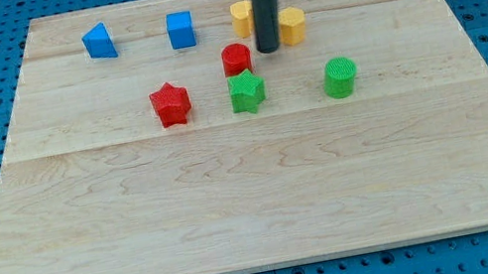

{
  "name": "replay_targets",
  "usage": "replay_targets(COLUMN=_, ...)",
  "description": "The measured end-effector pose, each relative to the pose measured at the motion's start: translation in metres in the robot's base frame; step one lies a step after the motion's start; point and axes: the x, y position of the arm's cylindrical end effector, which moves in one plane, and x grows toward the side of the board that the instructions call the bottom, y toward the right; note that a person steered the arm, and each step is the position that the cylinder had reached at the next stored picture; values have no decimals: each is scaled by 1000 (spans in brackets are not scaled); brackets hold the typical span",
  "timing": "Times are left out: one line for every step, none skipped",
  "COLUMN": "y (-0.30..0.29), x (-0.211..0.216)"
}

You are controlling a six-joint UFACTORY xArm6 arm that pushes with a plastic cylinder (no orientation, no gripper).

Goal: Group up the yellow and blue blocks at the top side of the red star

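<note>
The red star (pixel 171 104) lies left of the board's middle. Towards the view's top, a blue triangular block (pixel 100 42) sits at the left and a blue cube (pixel 181 30) just right of it. Two yellow blocks stand further right: one (pixel 242 17) partly hidden behind my rod, and a hexagonal one (pixel 292 25) to the rod's right. My tip (pixel 268 50) rests on the board between the two yellow blocks, just below them and right of the red cylinder (pixel 236 59).
A green star (pixel 246 91) sits below the red cylinder. A green cylinder (pixel 340 77) stands to its right. The wooden board (pixel 256 205) lies on a blue perforated table.
</note>
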Motion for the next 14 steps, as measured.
replay_targets(y=-3, x=14)
replay_targets(y=48, x=16)
replay_targets(y=79, x=13)
replay_targets(y=49, x=-46)
replay_targets(y=-12, x=-71)
replay_targets(y=-68, x=-75)
replay_targets(y=-115, x=-78)
replay_targets(y=-96, x=-82)
replay_targets(y=-51, x=-83)
replay_targets(y=-42, x=-108)
replay_targets(y=-61, x=-129)
replay_targets(y=-128, x=-114)
replay_targets(y=-156, x=-94)
replay_targets(y=-147, x=-128)
